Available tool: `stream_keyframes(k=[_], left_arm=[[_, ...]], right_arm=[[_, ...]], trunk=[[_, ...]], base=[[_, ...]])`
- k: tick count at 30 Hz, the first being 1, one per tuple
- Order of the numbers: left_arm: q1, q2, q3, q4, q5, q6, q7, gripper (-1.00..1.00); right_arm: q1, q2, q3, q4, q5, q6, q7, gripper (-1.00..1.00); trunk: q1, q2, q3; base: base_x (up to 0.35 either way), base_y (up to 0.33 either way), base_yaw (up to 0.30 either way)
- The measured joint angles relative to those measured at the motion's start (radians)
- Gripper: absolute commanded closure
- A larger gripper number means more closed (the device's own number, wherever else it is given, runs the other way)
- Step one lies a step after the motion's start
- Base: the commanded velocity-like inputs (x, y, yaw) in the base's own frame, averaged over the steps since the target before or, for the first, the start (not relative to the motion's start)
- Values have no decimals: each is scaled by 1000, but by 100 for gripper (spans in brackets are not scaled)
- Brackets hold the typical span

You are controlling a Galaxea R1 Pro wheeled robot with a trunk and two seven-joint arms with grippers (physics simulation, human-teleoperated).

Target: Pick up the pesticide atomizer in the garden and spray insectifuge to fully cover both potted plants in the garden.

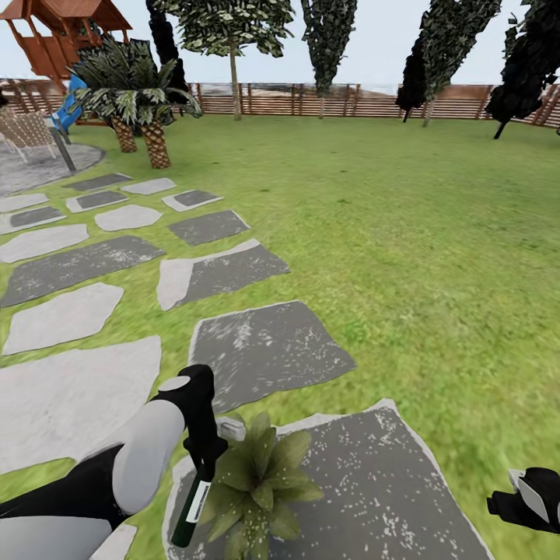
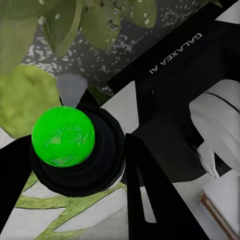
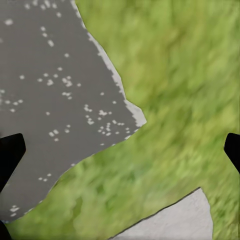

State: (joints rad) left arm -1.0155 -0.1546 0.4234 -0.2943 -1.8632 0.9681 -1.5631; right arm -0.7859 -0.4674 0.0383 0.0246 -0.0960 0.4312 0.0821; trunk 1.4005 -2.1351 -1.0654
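The left gripper (image 1: 204,455) is clamped on the pesticide atomizer (image 1: 191,505), a slim dark-green bottle with a white label that hangs below the fingers and tilts slightly, just beside a potted plant (image 1: 260,482) — a low rosette of pointed, speckled leaves on a grey stone slab (image 1: 373,482). In the left wrist view the bottle's end shows as a bright green ball (image 2: 63,136) set in a black ring, with a black finger (image 2: 155,200) pressed alongside it and speckled leaves (image 2: 107,22) over the grey slab beyond. The right gripper (image 1: 529,498) sits low at the head view's edge, away from the plant; its wrist camera shows the two fingertips (image 3: 10,155) set wide apart — open, holding nothing — above the slab's edge and the lawn (image 3: 185,75). Farther off, more slabs (image 1: 218,272) lead across the grass toward two palms (image 1: 140,101), a wooden play tower (image 1: 66,35) and a brown slatted fence (image 1: 311,99).
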Motion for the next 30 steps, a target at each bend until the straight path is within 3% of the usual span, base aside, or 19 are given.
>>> stream_keyframes(k=[7, 14, 30], left_arm=[[0, -1, 1, 0, 1, 0, 0, 100], [0, -2, 2, 1, 0, 1, 0, 100], [1, -3, 0, 4, -4, 3, 0, 100]], right_arm=[[0, 0, 0, 0, 0, 0, 0, -100], [0, 0, 0, 0, 0, 0, 0, -100], [0, 0, 1, 0, 0, 0, 0, -100]], trunk=[[0, 0, 0], [0, 0, 0], [0, 0, 0]], base=[[27, -20, 10], [112, -197, 0], [-134, -170, 19]])
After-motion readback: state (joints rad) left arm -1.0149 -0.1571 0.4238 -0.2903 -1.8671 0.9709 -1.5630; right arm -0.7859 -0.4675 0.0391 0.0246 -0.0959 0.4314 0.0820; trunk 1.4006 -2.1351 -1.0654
